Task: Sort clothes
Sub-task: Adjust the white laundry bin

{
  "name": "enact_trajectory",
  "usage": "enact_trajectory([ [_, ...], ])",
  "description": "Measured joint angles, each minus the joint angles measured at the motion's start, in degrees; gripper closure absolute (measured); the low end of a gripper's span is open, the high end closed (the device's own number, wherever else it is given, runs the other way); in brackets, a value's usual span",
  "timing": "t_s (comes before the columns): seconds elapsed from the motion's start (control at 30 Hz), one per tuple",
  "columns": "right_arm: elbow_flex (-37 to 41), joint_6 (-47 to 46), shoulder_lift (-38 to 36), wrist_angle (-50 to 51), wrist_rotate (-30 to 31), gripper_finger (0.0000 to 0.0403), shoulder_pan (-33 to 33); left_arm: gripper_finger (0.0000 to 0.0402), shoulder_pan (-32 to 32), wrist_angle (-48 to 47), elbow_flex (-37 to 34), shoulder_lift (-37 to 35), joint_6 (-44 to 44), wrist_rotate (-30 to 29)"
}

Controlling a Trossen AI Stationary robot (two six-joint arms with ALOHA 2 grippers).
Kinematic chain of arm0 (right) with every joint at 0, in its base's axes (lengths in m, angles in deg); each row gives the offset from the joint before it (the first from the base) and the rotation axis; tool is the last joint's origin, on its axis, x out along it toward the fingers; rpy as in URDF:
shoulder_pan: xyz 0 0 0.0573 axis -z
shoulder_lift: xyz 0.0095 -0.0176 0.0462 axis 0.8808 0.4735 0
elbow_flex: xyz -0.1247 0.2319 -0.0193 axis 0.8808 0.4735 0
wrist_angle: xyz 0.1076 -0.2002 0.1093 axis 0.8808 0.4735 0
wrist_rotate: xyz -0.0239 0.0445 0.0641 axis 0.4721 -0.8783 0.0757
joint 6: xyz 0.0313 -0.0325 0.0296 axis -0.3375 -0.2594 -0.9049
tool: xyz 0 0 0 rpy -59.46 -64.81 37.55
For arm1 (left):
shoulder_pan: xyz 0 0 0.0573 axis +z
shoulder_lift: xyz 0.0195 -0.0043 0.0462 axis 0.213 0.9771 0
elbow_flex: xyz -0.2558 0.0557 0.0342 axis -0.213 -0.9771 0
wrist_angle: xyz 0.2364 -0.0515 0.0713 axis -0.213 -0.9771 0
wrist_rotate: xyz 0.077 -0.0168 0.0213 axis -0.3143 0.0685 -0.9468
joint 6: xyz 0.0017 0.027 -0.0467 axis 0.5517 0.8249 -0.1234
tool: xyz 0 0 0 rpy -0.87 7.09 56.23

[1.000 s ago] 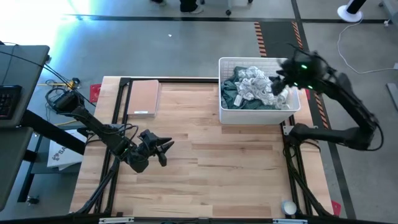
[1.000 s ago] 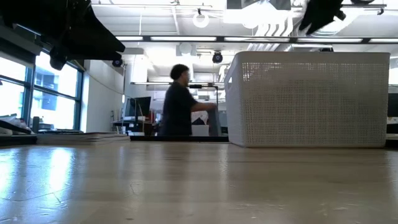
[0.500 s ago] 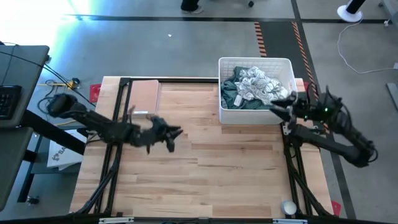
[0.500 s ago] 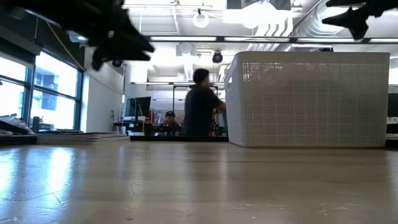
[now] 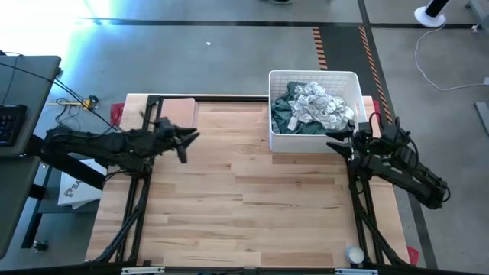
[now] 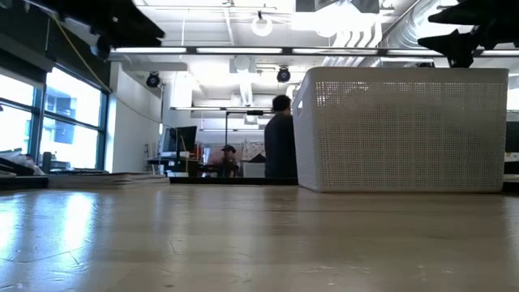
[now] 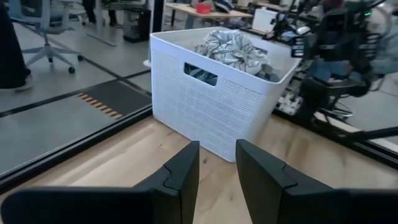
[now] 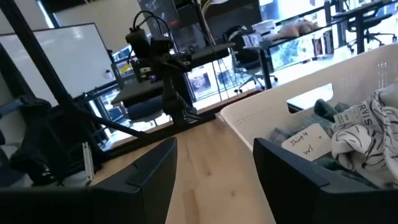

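Soft, light fabric, the clothes (image 5: 312, 107) lie heaped in the white basket (image 5: 315, 140) at the bench's far right; with the right hand (image 5: 341, 140) open beside it and the left hand (image 5: 186, 140) open, empty, pinch a raised fold.

Grey concrete floor (image 5: 191, 53), tall windows (image 6: 49, 122), bright ceiling lights (image 6: 243, 50).
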Motion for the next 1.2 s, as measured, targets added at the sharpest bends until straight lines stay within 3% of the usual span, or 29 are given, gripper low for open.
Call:
enact_trajectory([
  [0.1,0.5,1.9,0.0,-0.9,0.1,0.0194,0.0,0.03,-1.8,-4.0,-0.3,-5.6,0.8,0.0],
  [0.27,3.2,5.1,0.0,-4.6,0.1,0.0194,0.0,0.03,-5.6,-2.2,-5.3,-13.1,2.9,0.0],
  [0.5,14.7,1.2,-0.1,-29.4,1.6,0.0194,-5.6,0.03,-10.4,7.9,-17.4,-20.6,2.0,-4.1],
  [0.6,17.5,1.4,-0.1,-34.4,7.0,0.0194,-11.2,0.03,-11.7,9.4,-21.1,-22.4,0.7,-7.4],
  [0.83,17.7,6.4,0.0,-33.5,22.0,0.0194,-26.8,0.03,-13.7,9.6,-24.0,-23.2,-0.9,-9.8],
  [1.0,17.5,10.6,0.6,-31.4,34.2,0.0194,-37.5,0.03,-14.4,9.3,-25.3,-23.2,-0.9,-15.0],
  [1.2,13.9,17.2,1.3,-27.7,44.9,0.0194,-43.6,0.03,-14.4,9.4,-25.5,-23.2,-0.6,-16.5],
])
